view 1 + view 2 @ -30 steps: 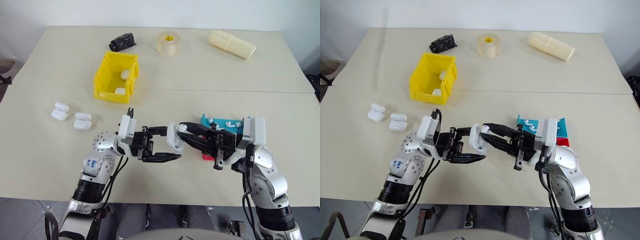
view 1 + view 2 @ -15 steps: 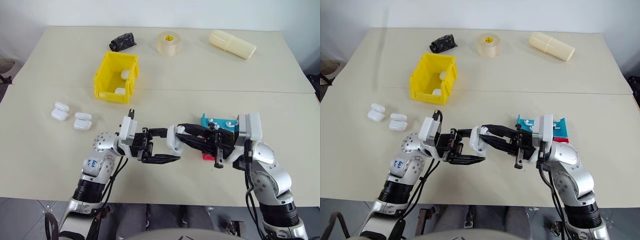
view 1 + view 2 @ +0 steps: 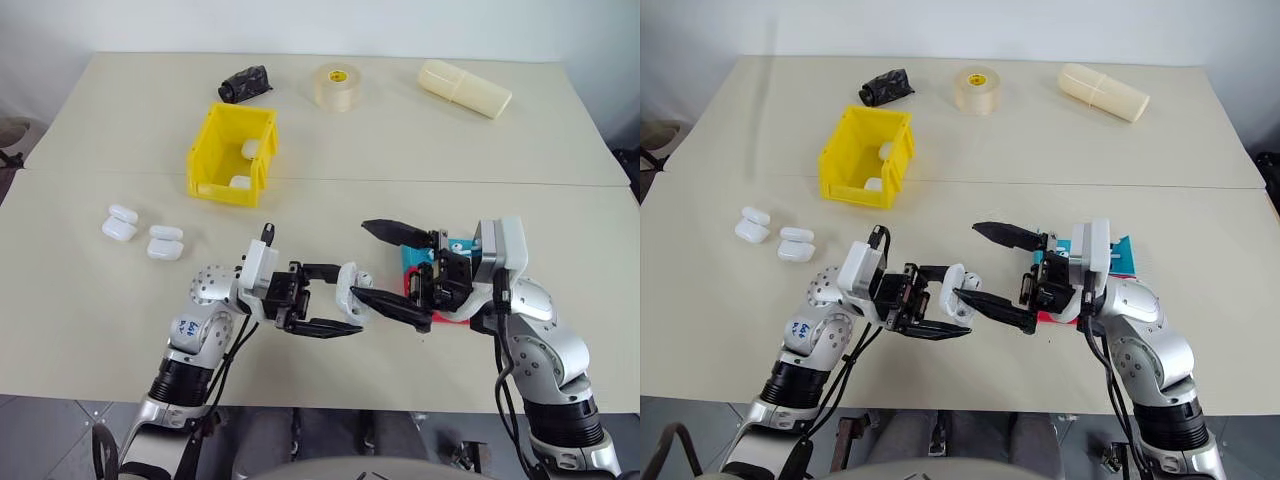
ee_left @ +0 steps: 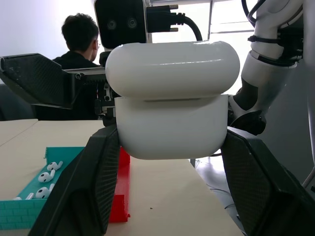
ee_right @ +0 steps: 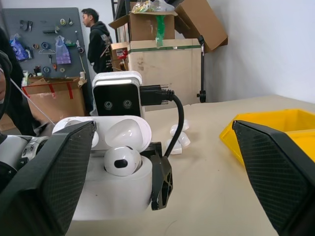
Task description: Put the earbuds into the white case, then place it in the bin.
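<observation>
White case (image 3: 352,284): you are gripping it in the left gripper (image 3: 345,298), fingers shut on its body above the table (image 3: 330,150), lid tipped back; the right wrist view is showing one earbud (image 5: 118,160) sitting in its well.
Right gripper (image 3: 390,268): its fingers are standing wide apart, holding nothing, one finger reaching over the case's open face.
Loose earbuds (image 3: 462,243): they are lying in the teal tray (image 3: 414,262) behind your right gripper, with a red tray (image 4: 119,187) beside it.
Yellow bin (image 3: 232,153): it is sitting well apart from both grippers, toward the far left, with two white cases already inside.
Spare cases (image 3: 143,233): two are waiting near the table's left side.
Person (image 4: 78,46): someone is sitting beyond the table's right end.
</observation>
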Controlling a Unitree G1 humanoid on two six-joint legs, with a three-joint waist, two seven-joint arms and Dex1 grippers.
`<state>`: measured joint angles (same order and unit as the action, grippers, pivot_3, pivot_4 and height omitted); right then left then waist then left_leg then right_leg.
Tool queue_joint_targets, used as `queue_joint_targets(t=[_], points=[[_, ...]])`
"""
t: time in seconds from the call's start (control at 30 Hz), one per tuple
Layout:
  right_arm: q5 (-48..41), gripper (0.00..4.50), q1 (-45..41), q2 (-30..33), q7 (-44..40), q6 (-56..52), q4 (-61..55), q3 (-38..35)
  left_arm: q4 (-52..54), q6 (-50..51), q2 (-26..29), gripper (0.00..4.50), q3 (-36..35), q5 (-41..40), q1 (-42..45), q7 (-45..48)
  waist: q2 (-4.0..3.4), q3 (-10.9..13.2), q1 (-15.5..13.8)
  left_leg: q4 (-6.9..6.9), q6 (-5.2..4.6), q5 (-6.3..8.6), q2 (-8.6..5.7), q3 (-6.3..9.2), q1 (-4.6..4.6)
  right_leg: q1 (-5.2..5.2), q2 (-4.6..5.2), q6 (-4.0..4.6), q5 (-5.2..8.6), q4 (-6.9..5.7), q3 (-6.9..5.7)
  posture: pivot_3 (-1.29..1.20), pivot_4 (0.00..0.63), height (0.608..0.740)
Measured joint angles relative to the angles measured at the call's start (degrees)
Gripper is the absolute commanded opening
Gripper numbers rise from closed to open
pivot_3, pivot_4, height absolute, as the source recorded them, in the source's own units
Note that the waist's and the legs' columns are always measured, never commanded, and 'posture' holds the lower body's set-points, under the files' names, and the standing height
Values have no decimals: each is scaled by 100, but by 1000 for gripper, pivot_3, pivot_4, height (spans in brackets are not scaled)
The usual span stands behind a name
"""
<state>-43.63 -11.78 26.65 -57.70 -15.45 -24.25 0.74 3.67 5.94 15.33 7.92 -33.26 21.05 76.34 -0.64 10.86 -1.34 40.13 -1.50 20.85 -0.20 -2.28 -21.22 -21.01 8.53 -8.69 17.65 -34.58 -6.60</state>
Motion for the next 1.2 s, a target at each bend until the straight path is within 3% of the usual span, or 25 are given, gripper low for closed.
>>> queue_joint_targets(t=[0.17,0.37,0.53,0.7,0.9,1.0,1.2], points=[[-94,4471,349,498,-54,-120,-174,-378,11,-67,2,2742,-19,35,-1,-124,0,0,-18,-2,-2,1,0,2,-4,1,3,0,0,6,-2,0,150,740],[-19,4471,1284,1411,-426,-9,-199,-1517,7,-270,192,2742,-257,86,-185,-330,1,1,-13,-8,-4,2,0,0,0,6,1,0,0,13,-5,0,150,740],[629,4471,1991,1945,-1285,890,836,-2429,7,-436,307,2742,-338,215,-384,-456,2,1,-25,-6,-5,2,0,2,11,27,2,-5,-3,25,-8,0,150,740],[1206,4471,1938,2177,-1696,1817,2372,-2829,9,-597,265,2742,-274,410,-387,-643,-3,2,-13,-7,-5,2,2,0,16,32,1,-7,-4,32,-8,0,150,740],[1512,4471,1381,2668,-1862,1871,2944,-2680,-5,-785,179,2742,-221,659,-375,-923,-10,3,19,-7,-4,1,14,-4,17,32,-1,-9,-5,36,-9,0,150,740],[1713,4471,922,3081,-1618,1151,2680,-2229,-8,-802,131,2742,-210,678,-377,-1026,-13,3,1,-4,-2,0,29,1,15,30,-1,-9,-5,33,-11,0,150,740],[2403,4471,-905,3694,-1010,-763,2343,-777,-11,-811,93,2742,-92,733,-382,-1135,-16,3,-22,-2,-2,0,24,17,1,30,4,-10,-6,44,-23,0,150,740]])
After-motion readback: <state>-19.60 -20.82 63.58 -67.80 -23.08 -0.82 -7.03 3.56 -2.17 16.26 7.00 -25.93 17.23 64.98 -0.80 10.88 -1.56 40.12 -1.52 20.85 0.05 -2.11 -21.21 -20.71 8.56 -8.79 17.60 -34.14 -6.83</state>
